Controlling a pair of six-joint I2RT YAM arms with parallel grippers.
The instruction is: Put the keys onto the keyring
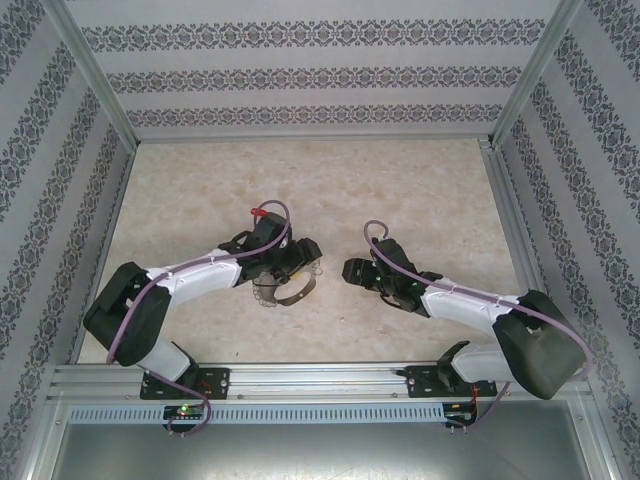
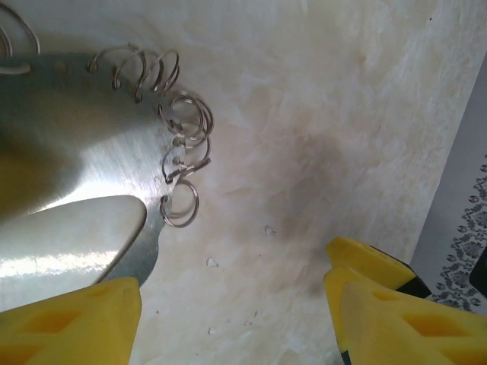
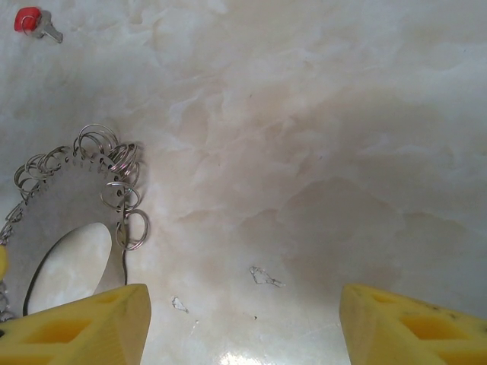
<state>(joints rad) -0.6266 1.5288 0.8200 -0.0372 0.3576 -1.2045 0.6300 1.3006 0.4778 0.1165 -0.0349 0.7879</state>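
The keyring [image 1: 288, 291] is a flat silvery band fringed with small wire rings, lying on the table under my left gripper [image 1: 290, 268]. In the left wrist view the keyring [image 2: 91, 137] covers the upper left, its edge reaching the left yellow finger [image 2: 72, 319]; my left gripper [image 2: 236, 315] is open with bare table between its fingers. A tiny red-headed key [image 1: 257, 212] lies just beyond the left wrist. In the right wrist view the key [image 3: 29, 21] is at top left and the keyring [image 3: 72, 201] at left. My right gripper [image 3: 243, 327] is open, holding nothing.
The marble-patterned tabletop [image 1: 330, 180] is enclosed by patterned walls [image 1: 40, 200] and an aluminium frame [image 1: 320, 375] along the near edge. My right gripper [image 1: 352, 270] rests a short gap to the right of the keyring. Small chips [image 3: 265, 276] mark the surface.
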